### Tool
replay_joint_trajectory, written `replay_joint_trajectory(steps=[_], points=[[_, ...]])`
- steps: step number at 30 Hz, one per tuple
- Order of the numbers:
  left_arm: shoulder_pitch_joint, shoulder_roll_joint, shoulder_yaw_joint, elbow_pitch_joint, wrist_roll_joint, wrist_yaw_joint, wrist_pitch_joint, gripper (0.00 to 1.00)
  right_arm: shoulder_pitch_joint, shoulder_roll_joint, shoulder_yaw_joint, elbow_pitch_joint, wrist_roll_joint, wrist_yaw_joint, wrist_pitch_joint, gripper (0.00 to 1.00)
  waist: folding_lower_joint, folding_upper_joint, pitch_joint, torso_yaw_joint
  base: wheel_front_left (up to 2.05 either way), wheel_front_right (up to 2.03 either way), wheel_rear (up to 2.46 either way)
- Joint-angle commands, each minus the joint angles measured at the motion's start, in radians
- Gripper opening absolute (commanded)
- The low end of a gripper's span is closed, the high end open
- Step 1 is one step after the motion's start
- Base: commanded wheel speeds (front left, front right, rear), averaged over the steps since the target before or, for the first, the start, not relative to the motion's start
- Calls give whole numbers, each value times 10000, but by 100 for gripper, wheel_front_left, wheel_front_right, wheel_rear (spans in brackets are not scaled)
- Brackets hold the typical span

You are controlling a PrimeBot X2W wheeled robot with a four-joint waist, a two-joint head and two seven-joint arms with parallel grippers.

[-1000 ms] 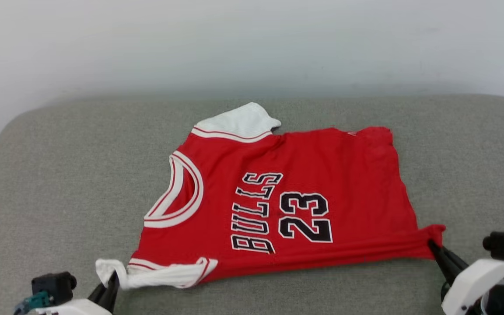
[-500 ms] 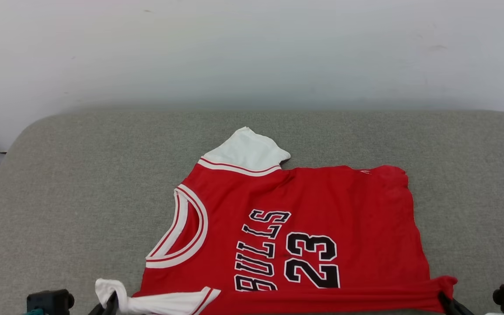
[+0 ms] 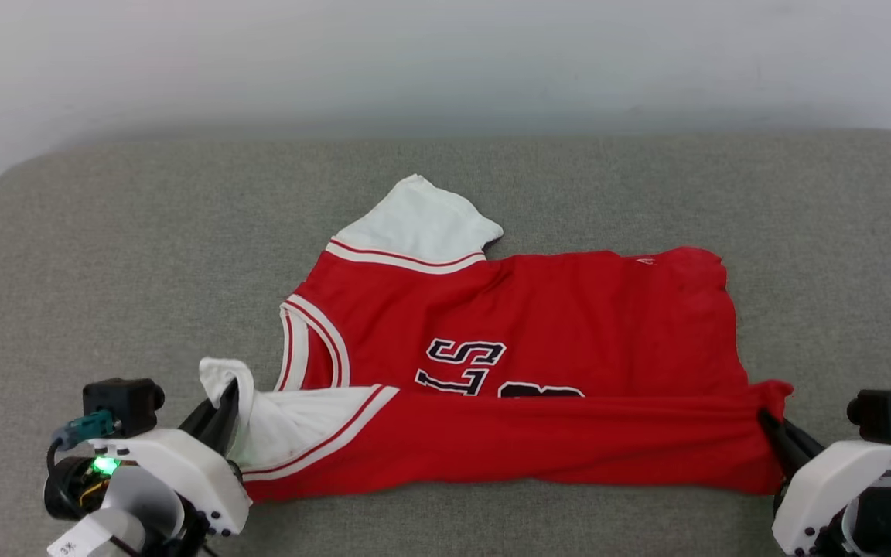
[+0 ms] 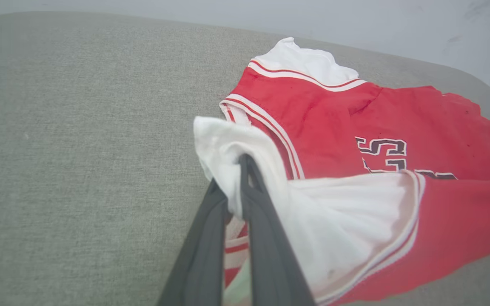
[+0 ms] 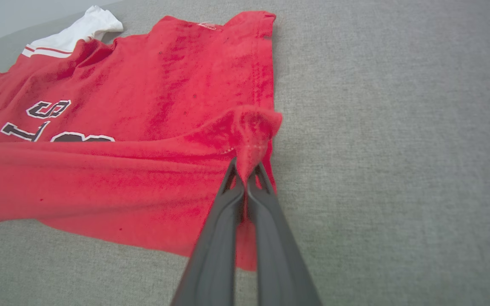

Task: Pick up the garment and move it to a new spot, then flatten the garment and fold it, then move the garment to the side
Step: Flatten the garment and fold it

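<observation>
The garment (image 3: 523, 309) is a red jersey with white sleeves and stripe trim, lying on the grey cushion with its collar to the left. Its near edge is lifted and carried over the lower half, so the black letters and number are mostly covered. My left gripper (image 3: 223, 402) is shut on the near white sleeve (image 4: 228, 170). At the hem corner (image 5: 255, 136) my right gripper (image 3: 767, 422) is shut on the red cloth (image 5: 100, 178). Both hold the raised edge taut between them.
The grey upholstered surface (image 3: 105, 247) spreads wide on every side of the jersey. A pale wall (image 3: 445, 62) runs behind its far rounded edge. The far white sleeve (image 3: 414, 220) lies flat toward the back.
Both grippers have lifted the near edge and carried it away from me over the jersey, covering most of the lettering and number. The head view shifted too.
</observation>
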Motion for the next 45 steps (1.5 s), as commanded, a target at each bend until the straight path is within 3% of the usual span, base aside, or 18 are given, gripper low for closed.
replay_joint_trajectory(steps=[1, 13, 14, 15, 16, 17, 18, 24, 30, 37, 45], points=[[-349, -120, -35, 314, 28, -153, -99, 0, -293, -99, 62, 155, -79, -23, 2, 0, -2, -1, 374, -32, 0, 0, 0], [-1796, -1143, -781, 3061, -73, -1545, 168, 0, -1438, -263, 1124, 2228, 239, -22, -535, 0, -2, -1, 1002, -100, 0, 0, 0], [-1817, -1180, -805, 3210, -81, -1586, 159, 0, -1466, -238, 1235, 2359, 358, -22, -593, 7, -2, -1, 965, -102, 0, 0, 0], [-1832, -1242, -793, 3341, -126, -1604, 115, 0, -1517, -274, 1384, 2436, 396, -20, -717, 42, -2, -1, 922, -101, 0, 0, 0], [-1863, -1294, -802, 3473, -119, -1572, 92, 27, -1547, -312, 1495, 2483, 496, -19, -836, 90, -2, -1, 860, -85, 0, 0, 0], [-1911, -1300, -783, 3547, -89, -1525, 41, 61, -1551, -347, 1590, 2519, 562, -19, -974, 100, -2, -1, 799, -76, 0, 0, 0], [-1938, -1328, -741, 3619, -118, -1476, 0, 100, -1593, -440, 1641, 2466, 504, -17, -1297, 100, -2, -1, 718, -59, 0, 0, 0], [-1916, -1181, -473, 3743, -137, -1119, -339, 100, -1595, -351, 1448, 2231, 374, -17, -3005, 100, -2, -1, 201, -62, 0, 0, 0], [-1569, -491, -308, 3450, -163, -766, 109, 100, -1258, -81, 1309, 1604, -136, -19, -3810, 100, -2, -1, -270, -255, 0, 0, 0], [-1313, 585, -408, 2307, -730, -928, 2148, 100, -773, 400, 892, 638, -574, -17, -3791, 100, -2, -1, -377, -554, 0, 0, 0], [-776, 1727, -370, 81, -1786, -289, 4801, 100, -215, 873, 512, -322, -884, -17, -3355, 100, -2, -1, -261, -929, 0, 0, 0]])
